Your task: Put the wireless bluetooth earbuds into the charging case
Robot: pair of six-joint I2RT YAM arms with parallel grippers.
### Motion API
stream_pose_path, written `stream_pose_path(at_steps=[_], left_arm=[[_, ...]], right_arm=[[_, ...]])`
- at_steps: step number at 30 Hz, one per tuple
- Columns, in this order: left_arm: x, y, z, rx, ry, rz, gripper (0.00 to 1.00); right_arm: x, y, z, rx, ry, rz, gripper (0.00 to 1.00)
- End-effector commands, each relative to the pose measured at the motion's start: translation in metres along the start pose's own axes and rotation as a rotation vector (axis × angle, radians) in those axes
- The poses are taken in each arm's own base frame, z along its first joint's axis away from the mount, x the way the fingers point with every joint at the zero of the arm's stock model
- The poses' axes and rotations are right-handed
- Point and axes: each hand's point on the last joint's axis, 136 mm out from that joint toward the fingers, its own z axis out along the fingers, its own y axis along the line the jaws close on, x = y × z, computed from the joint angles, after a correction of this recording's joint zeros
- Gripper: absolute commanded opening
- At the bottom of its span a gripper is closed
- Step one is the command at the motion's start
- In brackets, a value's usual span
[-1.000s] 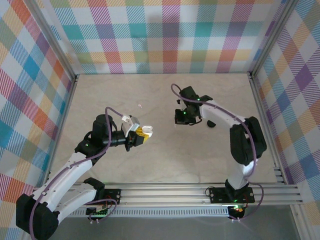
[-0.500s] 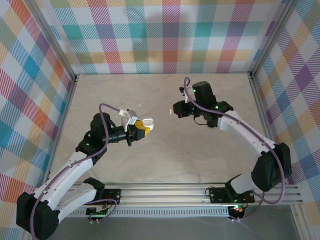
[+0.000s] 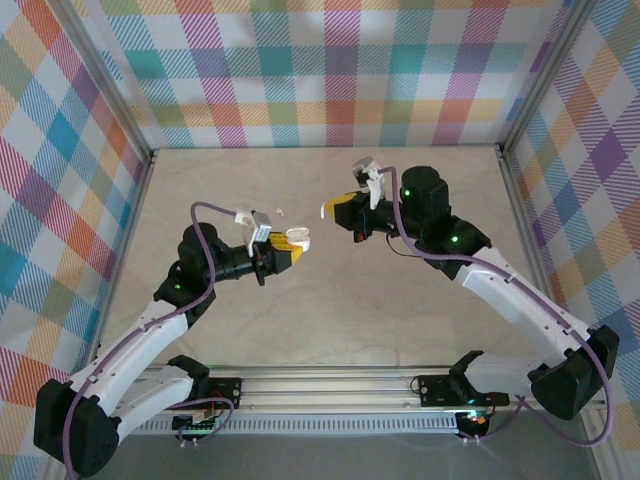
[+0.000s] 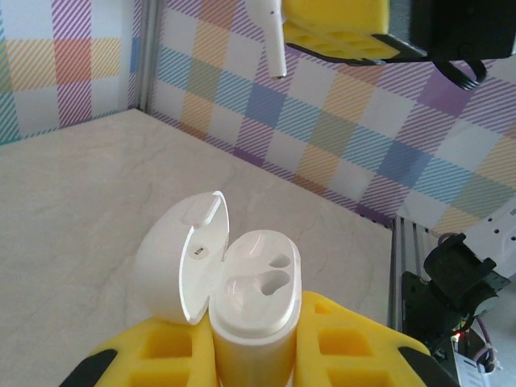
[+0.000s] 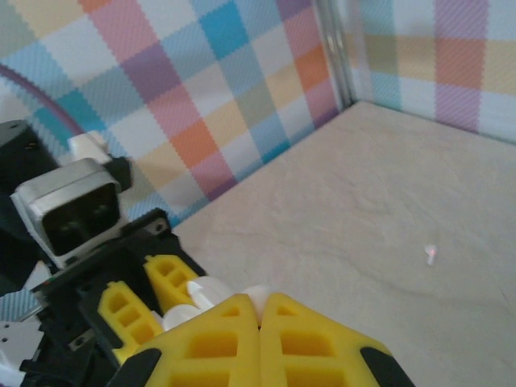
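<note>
While left claw point(image 3: 287, 250) clamps open case point(image 4: 251, 310), sockets point(image 4: 270, 274) empty, right claw point(image 3: 333, 208) pinches white earbud point(image 4: 272, 36) near case mouth, apart, stem toward it. Align stem over matching socket, push straight, release once seated.

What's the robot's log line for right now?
left gripper: shut on open charging case, sockets empty | right gripper: shut on white earbud | other white earbud: on table
</note>
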Motion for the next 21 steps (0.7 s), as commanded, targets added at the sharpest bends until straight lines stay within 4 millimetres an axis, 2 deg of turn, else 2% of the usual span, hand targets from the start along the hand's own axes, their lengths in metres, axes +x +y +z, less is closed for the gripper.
stream_pose_path(at_steps=[1, 9, 21], left_arm=[[-0.026, -0.019, -0.003, 0.069, -0.082, 0.081, 0.0], [-0.032, -0.031, -0.008, 0.103, -0.138, 0.2, 0.0], [-0.038, -0.045, -0.007, 0.15, -0.138, 0.252, 0.0]], right_arm=[[-0.016, 0.029, -0.003, -0.103, -0.068, -0.103, 0.0], [-0.017, 0.06, -0.005, -0.229, -0.103, -0.166, 0.0], [-0.013, 0.07, 0.001, -0.255, -0.097, -0.225, 0.0]])
